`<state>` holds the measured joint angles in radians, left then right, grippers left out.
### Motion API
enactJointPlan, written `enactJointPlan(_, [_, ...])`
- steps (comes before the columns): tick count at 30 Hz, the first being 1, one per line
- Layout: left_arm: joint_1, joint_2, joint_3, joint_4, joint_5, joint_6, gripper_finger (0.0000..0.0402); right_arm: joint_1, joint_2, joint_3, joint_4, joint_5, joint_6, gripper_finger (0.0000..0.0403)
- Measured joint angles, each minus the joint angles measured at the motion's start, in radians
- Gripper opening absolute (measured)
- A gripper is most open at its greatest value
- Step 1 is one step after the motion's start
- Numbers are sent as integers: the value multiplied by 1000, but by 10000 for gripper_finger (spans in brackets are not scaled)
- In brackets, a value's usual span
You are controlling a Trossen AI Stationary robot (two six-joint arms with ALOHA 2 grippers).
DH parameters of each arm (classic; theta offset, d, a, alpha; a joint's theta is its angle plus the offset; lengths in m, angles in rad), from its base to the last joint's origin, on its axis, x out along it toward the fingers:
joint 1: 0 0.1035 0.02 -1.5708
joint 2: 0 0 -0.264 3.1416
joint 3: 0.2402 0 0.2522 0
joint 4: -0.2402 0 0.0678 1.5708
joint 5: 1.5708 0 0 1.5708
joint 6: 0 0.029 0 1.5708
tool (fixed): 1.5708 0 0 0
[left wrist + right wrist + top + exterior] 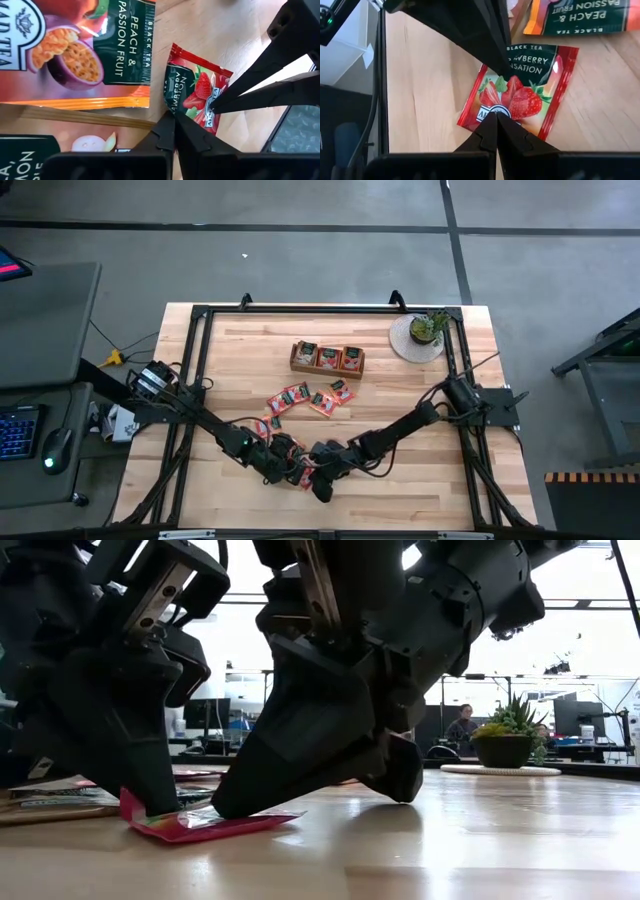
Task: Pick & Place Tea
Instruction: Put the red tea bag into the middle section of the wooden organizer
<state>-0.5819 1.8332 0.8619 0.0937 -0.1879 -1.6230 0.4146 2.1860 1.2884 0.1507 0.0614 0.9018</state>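
Wrist views alone show both fingers [172, 117] pinching strawberry sachet [520, 95]

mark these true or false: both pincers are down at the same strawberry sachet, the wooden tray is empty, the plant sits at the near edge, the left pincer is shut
1. Both the left pincer and the right pincer are down at the same strawberry sachet. True.
2. The wooden tray is empty. False: sachets sit in its compartments.
3. The potted plant sits at the table's near edge. False: it stands in the far right corner on a pale round mat.
4. The left pincer is shut. True: its fingers meet at the sachet's edge.
5. A peach and passion fruit sachet lies beside the strawberry one. True.
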Motion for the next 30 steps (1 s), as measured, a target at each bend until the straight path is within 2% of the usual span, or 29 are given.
enactJointPlan(5, [0, 0, 3, -13, -14, -8, 1, 5, -26, -1, -14, -23, -40, 0])
enactJointPlan(8, [-1, 0, 3, -13, -26, -16, 1, 6, -76, -3, -94, -12, -73, 0])
enactJointPlan(20, [-2, -2, 19, -27, -62, 16, 0, 14, -388, -3, -571, 133, -185, 0])
enactJointPlan(25, [19, -11, 80, -70, -125, 106, 0, 18, -530, -58, -678, 141, -187, 0])
enactJointPlan(30, [61, -59, 169, -200, -134, 211, 0, 26, -685, -205, -662, 167, -166, 0])
